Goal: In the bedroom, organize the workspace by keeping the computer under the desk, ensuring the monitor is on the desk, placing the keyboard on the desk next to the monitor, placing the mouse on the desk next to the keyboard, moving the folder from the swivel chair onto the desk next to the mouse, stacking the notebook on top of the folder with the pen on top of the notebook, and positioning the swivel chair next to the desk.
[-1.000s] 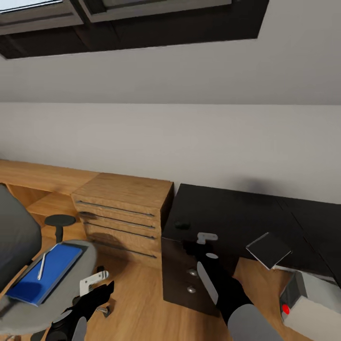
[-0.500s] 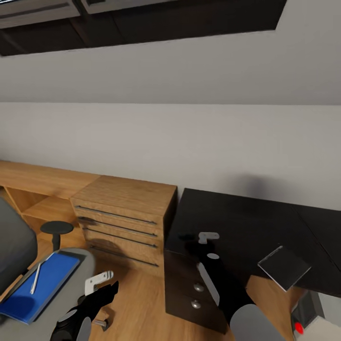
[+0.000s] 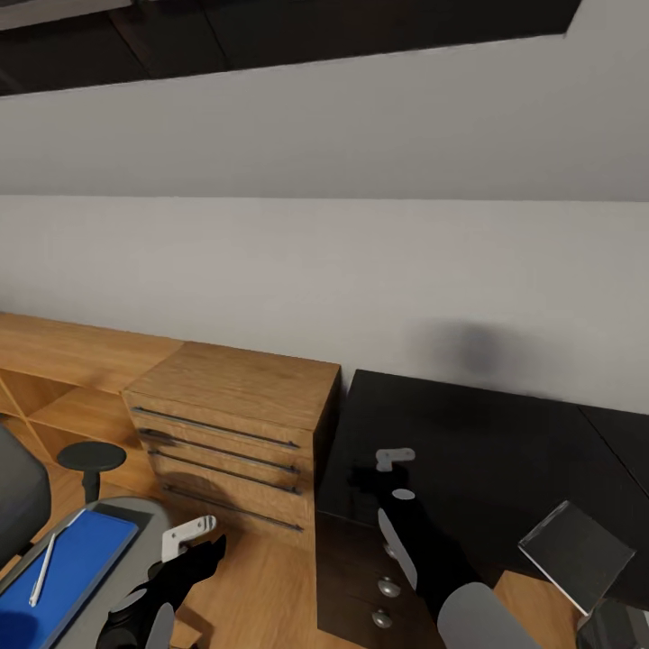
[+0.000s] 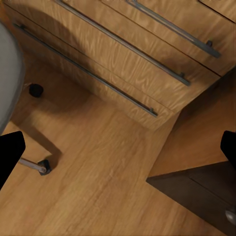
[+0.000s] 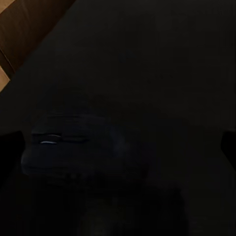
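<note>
The glossy black desk (image 3: pixel 505 433) stands at the right. My right gripper (image 3: pixel 374 469) hovers low over its left end, open. In the right wrist view a dark mouse (image 5: pixel 73 147) lies on the desk top between the spread fingers (image 5: pixel 10 147), untouched. The swivel chair's grey seat (image 3: pixel 135 559) shows at the lower left. On it lies the blue folder (image 3: pixel 77 568) with a white pen (image 3: pixel 42 581) on top. My left gripper (image 3: pixel 194 541) hangs open beside the seat, above the wooden floor (image 4: pixel 98 187), with nothing in it.
A light wooden chest of drawers (image 3: pixel 234 424) stands between chair and desk. The desk's black drawers with silver knobs (image 3: pixel 388 588) sit below my right arm. A flat dark grey notebook lies over the desk's front edge. A chair castor (image 4: pixel 44 167) rests on the floor.
The whole view has shifted as the robot moved closer to the desk and chest. Both grippers keep their pose and stay open, the right one still over the desk's left end.
</note>
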